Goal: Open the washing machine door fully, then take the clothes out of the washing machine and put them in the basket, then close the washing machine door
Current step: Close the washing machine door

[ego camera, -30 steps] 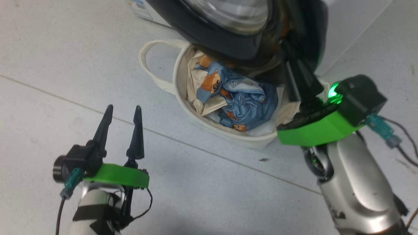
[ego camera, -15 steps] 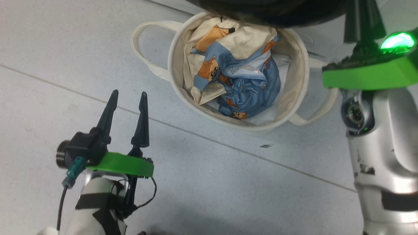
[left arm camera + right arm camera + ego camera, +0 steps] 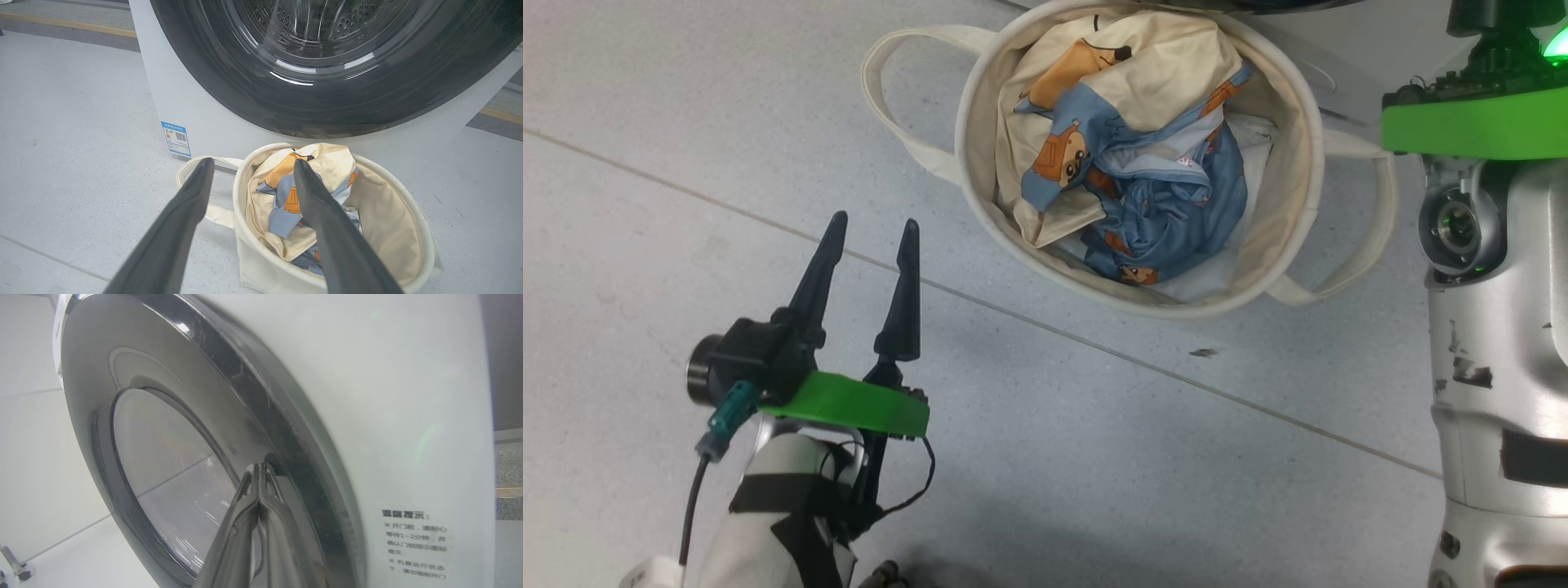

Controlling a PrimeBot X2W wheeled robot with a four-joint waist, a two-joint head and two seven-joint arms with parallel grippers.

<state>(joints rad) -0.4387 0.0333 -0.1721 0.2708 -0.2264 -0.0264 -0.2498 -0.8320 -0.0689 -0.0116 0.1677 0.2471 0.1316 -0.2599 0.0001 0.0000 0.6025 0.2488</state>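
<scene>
At the left, our pale forearm [image 3: 768,523], bound with black tape, rises from the near edge. It carries a green plate [image 3: 849,404] and the left gripper [image 3: 872,220]. The gripper's two long dark fingers are spread apart and hold nothing. They point away from us over bare floor, on the near left side of the basket and clear of it.

Right of them stands the round cream canvas basket [image 3: 1094,290] with two looped handles. Inside are the light-blue clothes [image 3: 1160,204], printed with orange-brown bears and showing cream lining, bunched below the rim.

Just beyond the basket is the white boxy washing machine [image 3: 196,110], with a small blue label [image 3: 176,138] low on the left of its front. Its large round door [image 3: 327,61], a glossy black rim around clear glass, seems to lie shut against the front, and the perforated drum shows through the glass.

At the right, our silver forearm [image 3: 1494,392] reaches up and away, with a green light glowing at the wrist. In the right wrist view the right gripper [image 3: 260,467] has its fingers pressed together with nothing between them. Their tips are at the door's black rim, though we cannot tell whether they touch it. Small printed text [image 3: 414,543] sits on the white front beside them.

The floor [image 3: 1094,474] is pale grey tile. A thin seam [image 3: 1029,322] runs across it from far left to near right, and a small dark speck [image 3: 1202,353] lies near the basket. Behind the machine, a darker band with a yellowish line runs along the floor.
</scene>
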